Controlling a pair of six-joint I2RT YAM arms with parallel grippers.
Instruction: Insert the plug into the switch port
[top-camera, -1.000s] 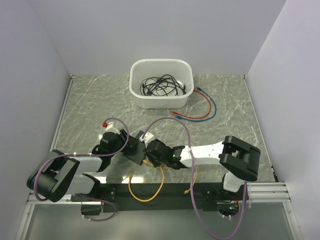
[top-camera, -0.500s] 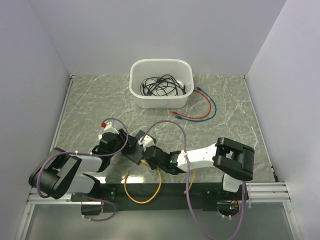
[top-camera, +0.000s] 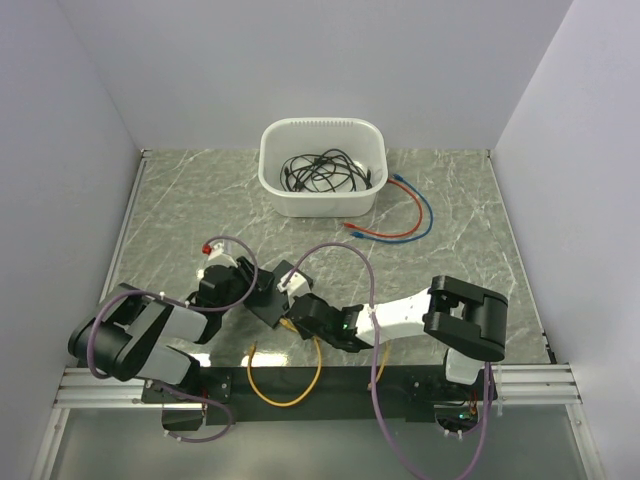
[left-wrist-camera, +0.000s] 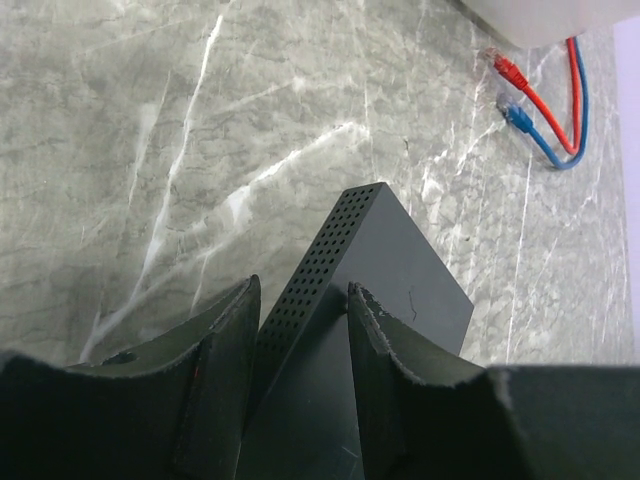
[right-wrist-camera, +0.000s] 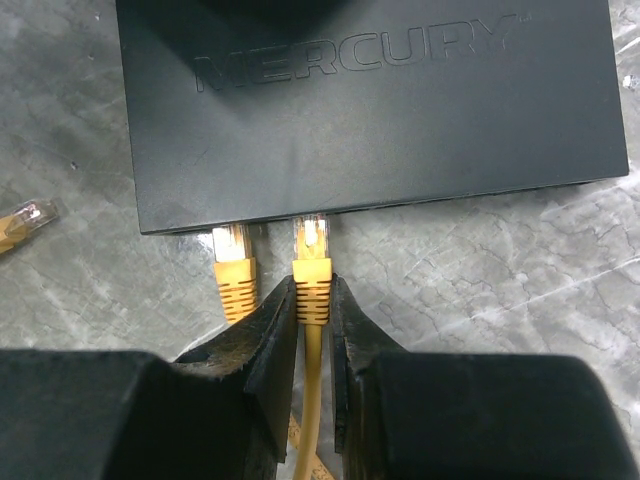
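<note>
The black switch lies on the marble table; its port edge faces my right wrist camera and the sockets themselves are hidden under that edge. My right gripper is shut on the yellow plug, whose clear tip meets the port edge. A second yellow plug sits at the same edge just to its left. My left gripper is part open over the switch at its perforated side. From above, both grippers meet at the switch, left gripper and right gripper.
A white tub of black cables stands at the back. Red and blue cables lie to its right. The yellow cable loops over the near edge. A loose yellow plug lies left of the switch.
The right arm's elbow has swung left and its wrist has shifted slightly toward the near edge. The left arm's elbow has moved right. Both grippers' jaws are unchanged.
</note>
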